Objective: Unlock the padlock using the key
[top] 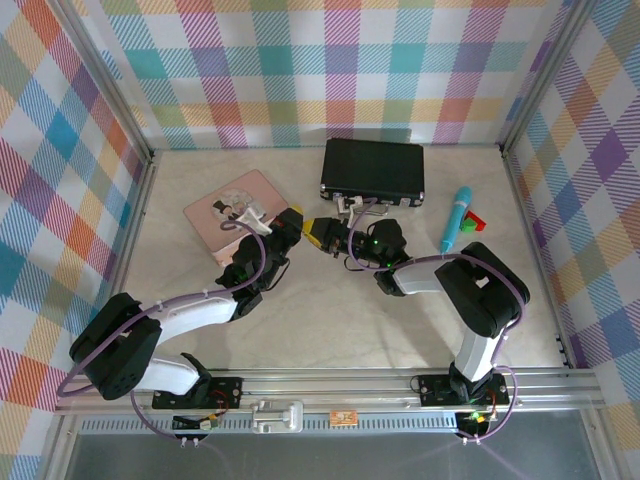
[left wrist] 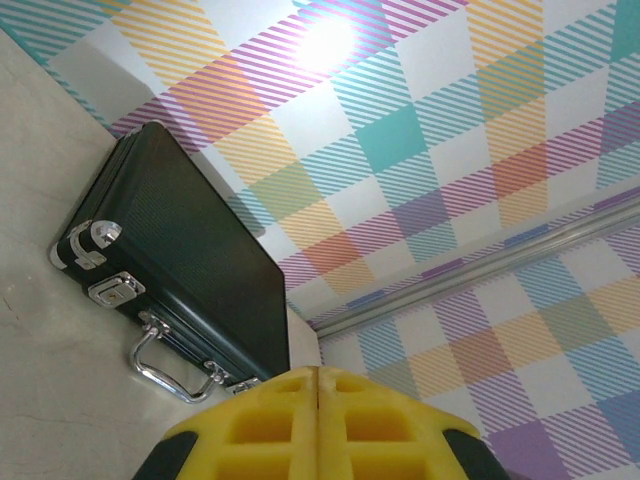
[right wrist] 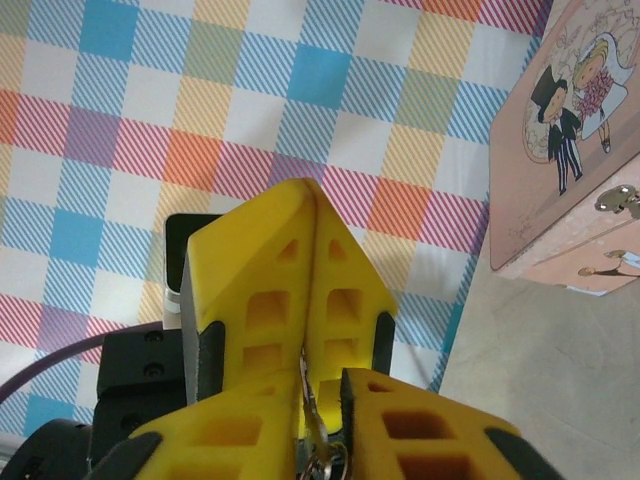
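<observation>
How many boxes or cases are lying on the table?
2: a black case at the back middle, and a pink tin to its left. Smaller ones may be hidden.

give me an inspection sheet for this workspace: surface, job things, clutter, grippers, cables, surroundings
surface: pale marbled tabletop; no spill or debris seen
job's things: thin silvery metal piece between the fingers of the right gripper; too small to tell whether it is padlock or key
clutter: pink tin on the left, black case at the back, blue pen with small red and green pieces beside it
grippers: left gripper shut, tips close up against the right gripper, which is part open around the thin silvery metal piece
cables: purple cables run along both arms; no snag seen
surroundings: plaid walls, aluminium frame
</observation>
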Robot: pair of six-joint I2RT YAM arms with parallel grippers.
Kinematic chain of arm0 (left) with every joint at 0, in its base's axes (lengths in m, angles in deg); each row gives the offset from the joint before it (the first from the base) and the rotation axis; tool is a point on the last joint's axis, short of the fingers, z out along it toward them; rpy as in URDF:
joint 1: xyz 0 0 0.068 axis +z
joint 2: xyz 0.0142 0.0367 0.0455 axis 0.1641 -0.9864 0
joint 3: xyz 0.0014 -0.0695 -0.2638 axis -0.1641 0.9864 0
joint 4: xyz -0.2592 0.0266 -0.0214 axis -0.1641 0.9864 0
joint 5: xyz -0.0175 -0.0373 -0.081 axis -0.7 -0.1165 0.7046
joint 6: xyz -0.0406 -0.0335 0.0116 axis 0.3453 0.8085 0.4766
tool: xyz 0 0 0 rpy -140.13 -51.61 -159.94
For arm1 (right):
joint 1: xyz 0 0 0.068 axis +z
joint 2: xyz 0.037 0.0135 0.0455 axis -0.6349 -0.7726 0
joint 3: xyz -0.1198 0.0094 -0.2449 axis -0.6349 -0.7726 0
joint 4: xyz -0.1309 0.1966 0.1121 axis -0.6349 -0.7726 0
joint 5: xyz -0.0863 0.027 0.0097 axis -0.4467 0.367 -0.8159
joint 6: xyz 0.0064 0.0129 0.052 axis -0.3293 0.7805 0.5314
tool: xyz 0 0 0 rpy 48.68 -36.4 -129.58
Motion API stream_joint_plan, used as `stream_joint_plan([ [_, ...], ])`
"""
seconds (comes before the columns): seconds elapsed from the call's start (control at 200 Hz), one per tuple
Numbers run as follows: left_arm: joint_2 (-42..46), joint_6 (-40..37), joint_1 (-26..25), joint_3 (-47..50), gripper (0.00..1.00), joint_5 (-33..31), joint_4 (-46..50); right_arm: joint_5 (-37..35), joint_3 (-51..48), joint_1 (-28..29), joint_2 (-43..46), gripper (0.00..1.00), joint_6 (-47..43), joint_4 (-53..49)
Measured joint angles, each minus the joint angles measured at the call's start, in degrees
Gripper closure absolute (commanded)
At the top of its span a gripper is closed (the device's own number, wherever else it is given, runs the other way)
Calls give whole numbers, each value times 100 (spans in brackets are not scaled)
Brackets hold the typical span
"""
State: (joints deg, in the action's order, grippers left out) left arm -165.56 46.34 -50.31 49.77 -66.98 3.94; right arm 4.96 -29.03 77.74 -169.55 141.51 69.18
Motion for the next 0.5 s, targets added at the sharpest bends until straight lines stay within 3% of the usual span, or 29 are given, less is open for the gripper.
stream_joint_plan([
  [0.095,15,0,0,42,100,-57,4,-31,0,2,0,73,22,28],
  [0.185,31,0,0,44,100,-107,2,-33,0,0,0,79,17,37],
  [0.41,35,0,0,44,100,-149,0,-48,0,2,0,83,26,33],
  [0.5,35,0,0,44,100,-149,0,-48,0,2,-2,80,24,31],
])
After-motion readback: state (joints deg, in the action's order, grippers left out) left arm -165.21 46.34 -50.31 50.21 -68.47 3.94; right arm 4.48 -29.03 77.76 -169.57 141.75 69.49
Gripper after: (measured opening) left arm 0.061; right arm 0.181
